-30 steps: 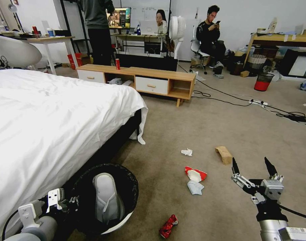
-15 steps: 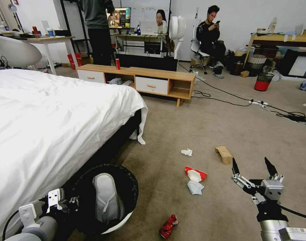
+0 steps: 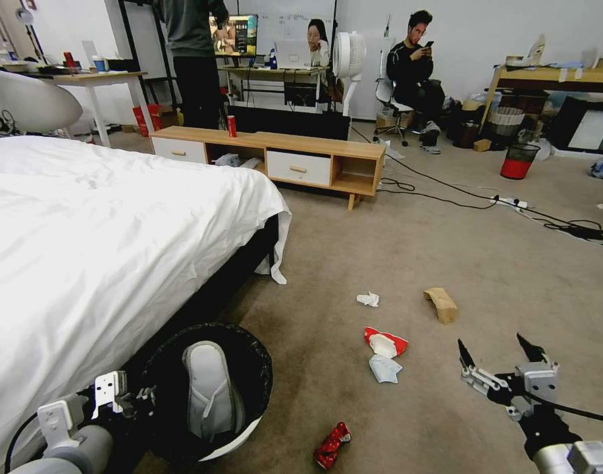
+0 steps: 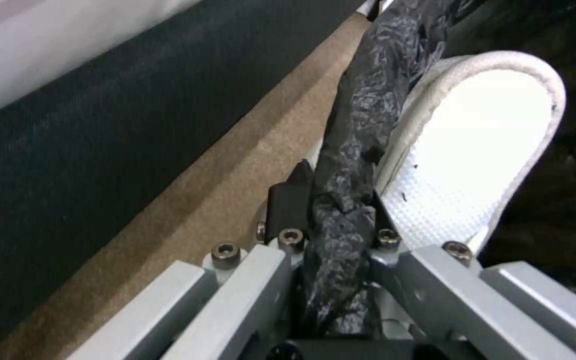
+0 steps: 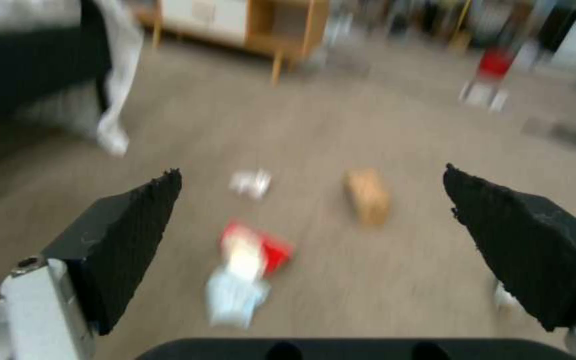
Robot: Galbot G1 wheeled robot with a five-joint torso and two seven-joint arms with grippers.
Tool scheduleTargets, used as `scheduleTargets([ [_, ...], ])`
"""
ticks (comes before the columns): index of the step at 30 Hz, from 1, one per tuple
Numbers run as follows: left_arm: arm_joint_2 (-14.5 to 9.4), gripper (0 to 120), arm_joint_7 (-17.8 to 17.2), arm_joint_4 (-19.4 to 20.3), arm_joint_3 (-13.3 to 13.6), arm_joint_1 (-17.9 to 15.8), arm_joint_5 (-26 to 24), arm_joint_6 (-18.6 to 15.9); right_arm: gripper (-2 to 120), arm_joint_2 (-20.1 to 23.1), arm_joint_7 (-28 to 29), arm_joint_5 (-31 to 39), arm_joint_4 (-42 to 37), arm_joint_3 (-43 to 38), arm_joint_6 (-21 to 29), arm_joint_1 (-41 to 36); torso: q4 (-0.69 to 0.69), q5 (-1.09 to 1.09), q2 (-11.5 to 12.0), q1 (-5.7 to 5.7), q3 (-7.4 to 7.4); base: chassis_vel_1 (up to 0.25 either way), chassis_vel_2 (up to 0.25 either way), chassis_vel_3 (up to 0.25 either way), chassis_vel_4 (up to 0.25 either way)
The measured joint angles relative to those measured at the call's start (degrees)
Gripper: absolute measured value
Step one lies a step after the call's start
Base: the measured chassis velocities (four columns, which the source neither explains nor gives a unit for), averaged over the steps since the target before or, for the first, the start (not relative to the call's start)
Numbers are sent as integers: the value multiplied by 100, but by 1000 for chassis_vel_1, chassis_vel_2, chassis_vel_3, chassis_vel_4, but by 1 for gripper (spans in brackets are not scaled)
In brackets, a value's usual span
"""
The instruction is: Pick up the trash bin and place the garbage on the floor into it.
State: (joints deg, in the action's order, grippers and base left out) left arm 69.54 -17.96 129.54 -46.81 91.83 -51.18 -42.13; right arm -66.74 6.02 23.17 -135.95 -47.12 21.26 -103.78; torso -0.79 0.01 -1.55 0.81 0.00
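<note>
Left gripper point(image 4: 331, 210): clamped on trash bin point(image 3: 249, 431) rim, beside the bed.
Right gripper point(image 3: 502, 362): jaws spread; garbage point(image 3: 385, 343) lies ahead-left on floor point(image 3: 446, 250), nearer this arm.

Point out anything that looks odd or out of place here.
A white slipper stands on end inside the trash bin, which the left gripper clamps by its bagged rim. Odd among litter: it looks intact.
</note>
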Motion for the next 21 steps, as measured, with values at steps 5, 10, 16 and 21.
scheduleTargets([
  [5,31,2,5,3,-18,24,19,0,100,892,646,1164,-152,104,1265,35,0,0,0,0,0,0,0,0,0],
  [10,73,2,6,35,-50,63,49,0,100,1418,403,1123,83,142,1374,158,-1,1,0,0,0,0,0,0,0],
  [16,109,2,8,71,-88,148,113,0,100,2376,-442,504,518,229,969,151,-1,1,0,0,0,0,0,0,0],
  [21,229,2,10,75,-95,162,184,0,100,3421,-776,232,753,356,852,182,0,-1,0,0,0,0,0,0,0],
])
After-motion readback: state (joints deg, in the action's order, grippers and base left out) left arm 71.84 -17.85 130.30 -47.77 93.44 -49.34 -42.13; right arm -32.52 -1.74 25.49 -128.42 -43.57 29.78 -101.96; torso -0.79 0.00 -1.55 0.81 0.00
